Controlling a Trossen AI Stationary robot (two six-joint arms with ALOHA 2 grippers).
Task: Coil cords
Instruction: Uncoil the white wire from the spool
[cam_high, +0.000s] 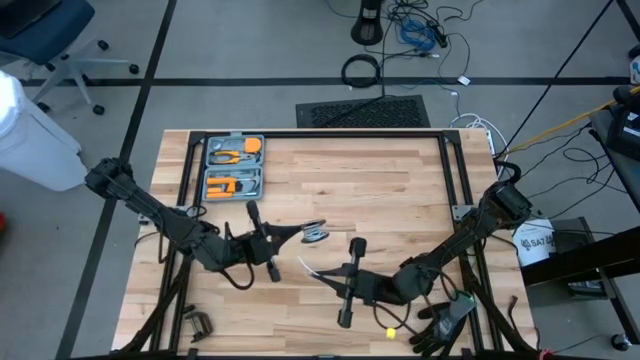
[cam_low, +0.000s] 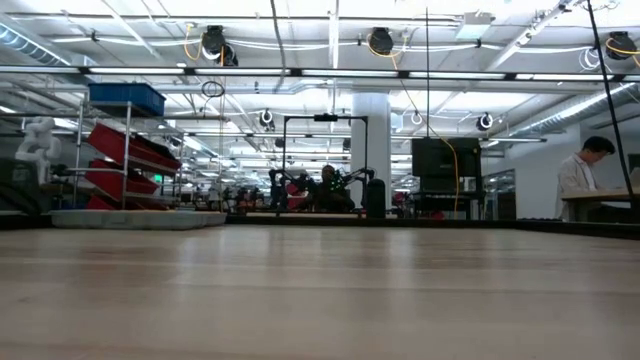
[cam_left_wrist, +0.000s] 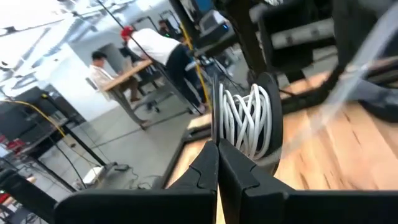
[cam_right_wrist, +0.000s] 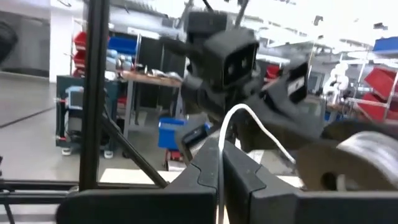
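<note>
The small round reel (cam_high: 315, 233) hangs over the middle of the table, with white cord wound between its black and silver discs (cam_left_wrist: 249, 121). My left gripper (cam_high: 300, 236) reaches in from the table's left and is shut on it. A loose length of the white cord (cam_high: 306, 266) runs toward the near side, to my right gripper (cam_high: 322, 274), which is shut on it. In the right wrist view the cord (cam_right_wrist: 239, 111) arches up from the fingers and bends toward the blurred reel (cam_right_wrist: 367, 155). Neither arm shows in the low view. My left gripper pinches the reel's rim (cam_left_wrist: 216, 134) between its two shut fingers, coming in level from the table's left. The reel stands beyond the fingertips, held clear of the table, its wound cord facing the wrist camera. My right gripper pinches a single strand of the white cord (cam_right_wrist: 221, 163) between its two shut fingers, coming about level from the table's right. The strand passes along the line between the fingers, rises in a slack arch and curves off toward the reel.
A grey tool case (cam_high: 233, 165) with orange tools lies open at the table's far left. A metal clamp (cam_high: 196, 323) sits at the near left corner, a small yellow object (cam_high: 392, 332) and dark gear (cam_high: 448, 318) near the front right. A black frame (cam_high: 440, 140) borders the table.
</note>
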